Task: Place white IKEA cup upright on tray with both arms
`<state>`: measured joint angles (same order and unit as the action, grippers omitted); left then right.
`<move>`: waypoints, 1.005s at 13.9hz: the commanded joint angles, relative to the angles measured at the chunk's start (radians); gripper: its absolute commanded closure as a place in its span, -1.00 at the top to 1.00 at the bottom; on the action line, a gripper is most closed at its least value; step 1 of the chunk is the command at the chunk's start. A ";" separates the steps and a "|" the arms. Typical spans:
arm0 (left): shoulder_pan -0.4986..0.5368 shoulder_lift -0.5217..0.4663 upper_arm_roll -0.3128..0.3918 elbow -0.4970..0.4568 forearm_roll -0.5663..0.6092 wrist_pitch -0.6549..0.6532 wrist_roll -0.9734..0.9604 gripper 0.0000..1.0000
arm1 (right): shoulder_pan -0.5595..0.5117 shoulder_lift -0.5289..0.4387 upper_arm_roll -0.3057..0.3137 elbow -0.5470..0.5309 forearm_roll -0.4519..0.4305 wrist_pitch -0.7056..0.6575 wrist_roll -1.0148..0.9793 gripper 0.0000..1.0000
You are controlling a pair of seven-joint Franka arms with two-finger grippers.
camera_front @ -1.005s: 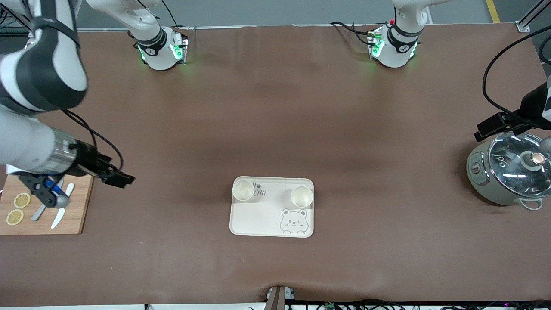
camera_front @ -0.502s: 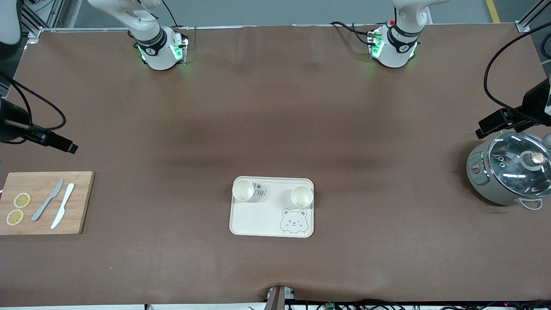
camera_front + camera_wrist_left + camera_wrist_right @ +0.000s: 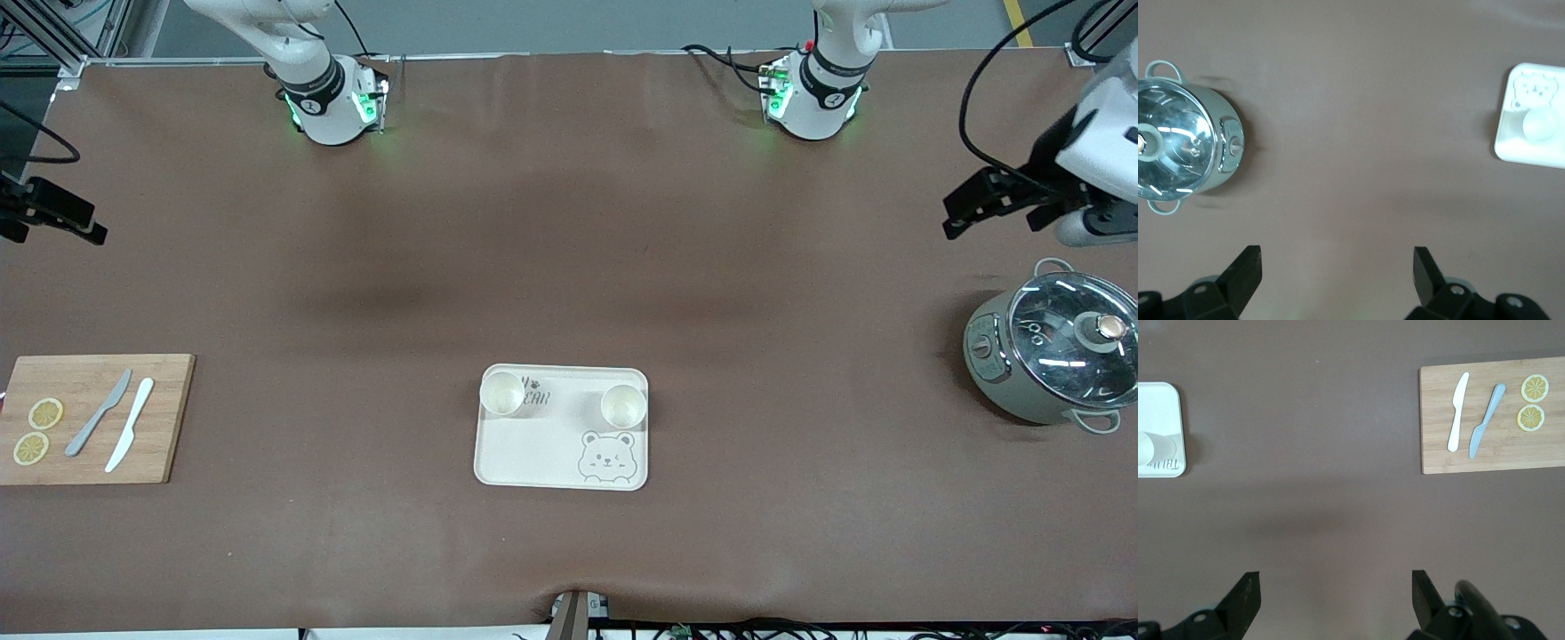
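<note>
Two white cups (image 3: pixel 501 393) (image 3: pixel 622 405) stand upright on the cream bear-face tray (image 3: pixel 533 453) — left gripper (image 3: pixel 1337 267) and right gripper (image 3: pixel 1335 590) both hang wide open, empty, over bare table.

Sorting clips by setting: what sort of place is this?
Probably a robotics lab's mock kitchen bench: brown-covered table, bolted arm bases, a cutting board and lidded pot.

right claw (image 3: pixel 53 222) lifted off board, left claw (image 3: pixel 996 200) raised

White arms (image 3: pixel 307 62) — black bands, cables
</note>
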<state>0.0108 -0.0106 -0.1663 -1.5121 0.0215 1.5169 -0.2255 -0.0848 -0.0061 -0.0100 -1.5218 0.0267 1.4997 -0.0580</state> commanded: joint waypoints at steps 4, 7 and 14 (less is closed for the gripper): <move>-0.043 -0.106 0.054 -0.100 0.009 0.009 0.011 1.00 | -0.007 -0.041 0.021 -0.055 -0.019 0.022 -0.016 1.00; -0.032 -0.098 0.053 -0.094 -0.003 0.011 0.035 1.00 | 0.000 -0.061 0.025 -0.057 -0.019 0.008 -0.028 1.00; -0.020 -0.092 0.050 -0.094 -0.005 0.006 0.037 1.00 | -0.016 -0.066 0.016 -0.044 -0.033 -0.019 -0.028 1.00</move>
<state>-0.0122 -0.0907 -0.1138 -1.5960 0.0215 1.5201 -0.2077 -0.0856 -0.0483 0.0005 -1.5495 0.0151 1.4839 -0.0714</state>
